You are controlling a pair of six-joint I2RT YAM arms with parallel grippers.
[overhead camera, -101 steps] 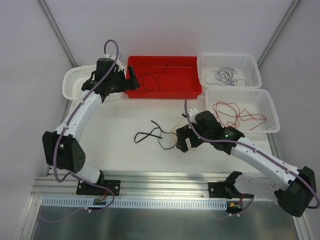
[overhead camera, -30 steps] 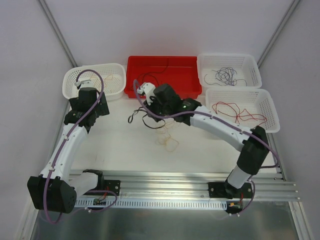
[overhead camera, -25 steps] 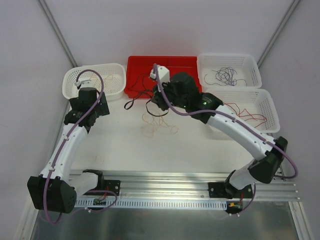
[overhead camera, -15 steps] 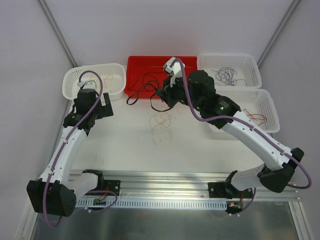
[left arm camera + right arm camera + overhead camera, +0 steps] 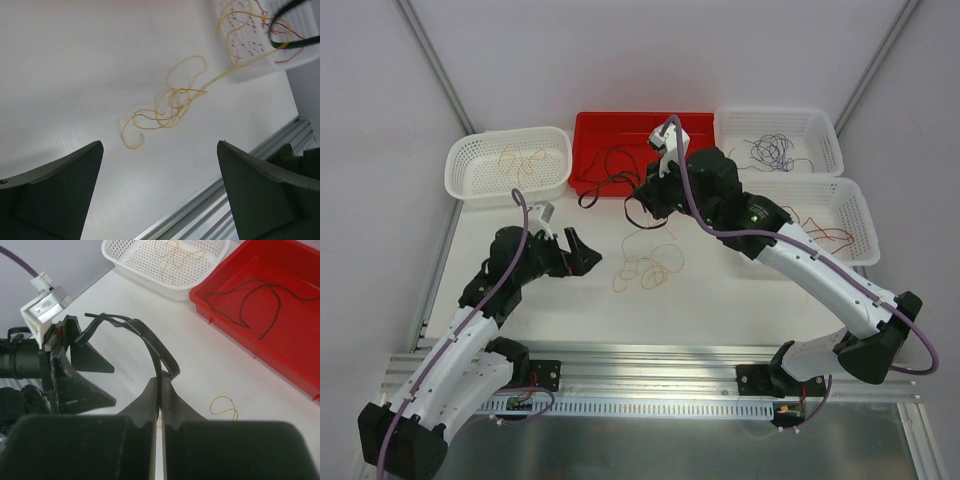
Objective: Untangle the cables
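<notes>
Open table ahead of the left hand — only loose yellow cable loops lying there. Beyond, barred by the right arm and hanging black cable before the red bin.

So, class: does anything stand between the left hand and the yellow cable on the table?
Nothing visible does. The open left hand faces the yellow cable, which lies on bare table. The right hand, gripping the black cable, is farther back.
</notes>
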